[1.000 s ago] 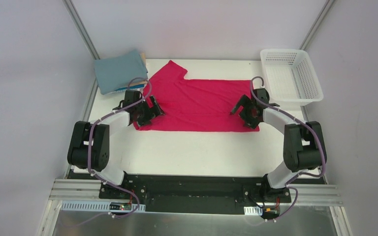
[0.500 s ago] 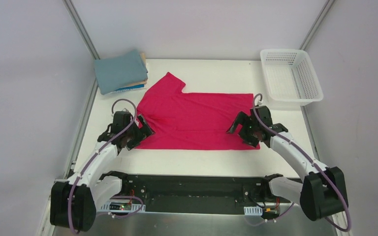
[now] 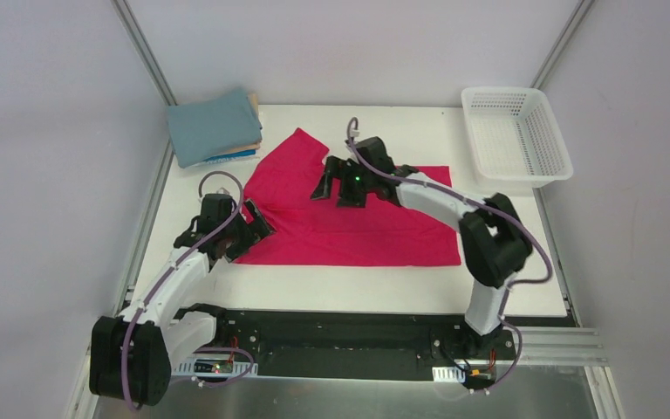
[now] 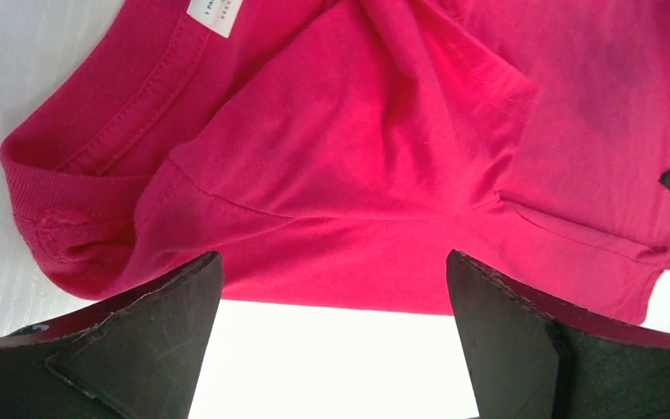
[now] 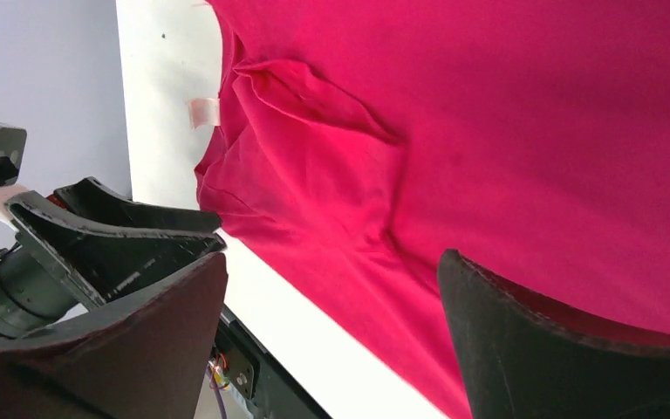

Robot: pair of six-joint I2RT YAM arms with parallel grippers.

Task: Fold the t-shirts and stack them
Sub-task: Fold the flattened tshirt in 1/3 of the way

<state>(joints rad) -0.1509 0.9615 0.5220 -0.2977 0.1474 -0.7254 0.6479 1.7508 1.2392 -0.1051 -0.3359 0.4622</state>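
Note:
The crimson-pink t-shirt (image 3: 358,227) lies flat on the white table, one sleeve pointing to the back left. My left gripper (image 3: 253,231) is open at the shirt's near-left corner, by the collar. In the left wrist view (image 4: 331,349) its jaws stand wide over bare table, with the collar and shirt (image 4: 384,148) just ahead. My right gripper (image 3: 334,193) is open and empty above the shirt's back middle. Its wrist view (image 5: 331,349) looks down on the shirt (image 5: 506,131). A folded stack (image 3: 214,129) lies at the back left, teal-grey on top, with tan and blue edges below.
A white mesh basket (image 3: 516,131) stands at the back right corner. The left gripper (image 5: 96,236) shows at the left of the right wrist view. The black base rail (image 3: 340,336) runs along the near table edge. Grey walls close in the sides.
The shirt was first drawn toward the near edge by both arms. Since half a second ago the right gripper has left the shirt's right corner and swung to the back middle. The left has moved only a little.

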